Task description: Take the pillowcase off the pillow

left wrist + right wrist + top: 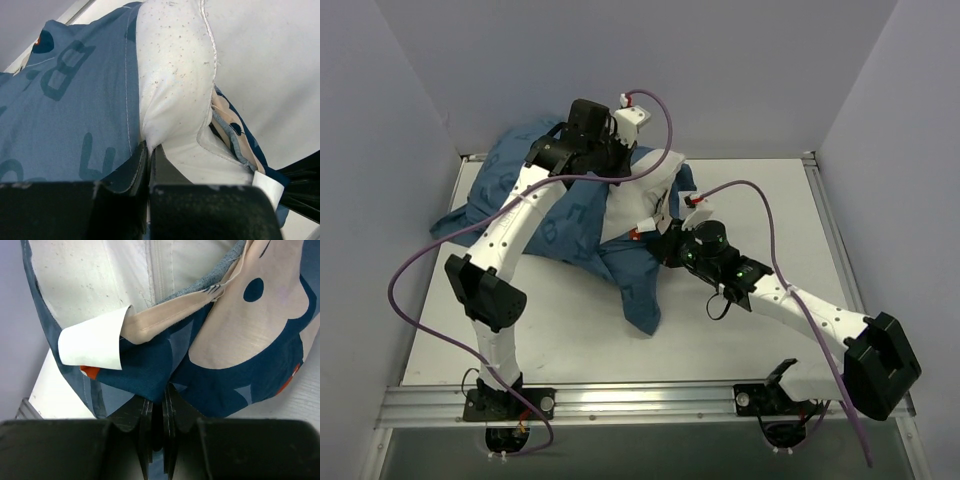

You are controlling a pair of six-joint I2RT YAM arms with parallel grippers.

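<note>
The blue pillowcase (570, 225) with darker letters lies bunched across the table's back left, one fold hanging toward the front (638, 290). The white pillow (638, 200) sticks out of its open end. My left gripper (620, 150) is at the pillow's far end, shut on a pinch of white pillow fabric (170, 90); the pillowcase (65, 105) lies beside it. My right gripper (665, 240) is shut on the pillowcase's edge (165, 370), next to a white tag (92, 345) and the pillow's seam (160, 270).
The white table (770, 220) is bounded by a metal rail at the front (640, 400) and grey walls at the back and sides. Purple cables loop over both arms.
</note>
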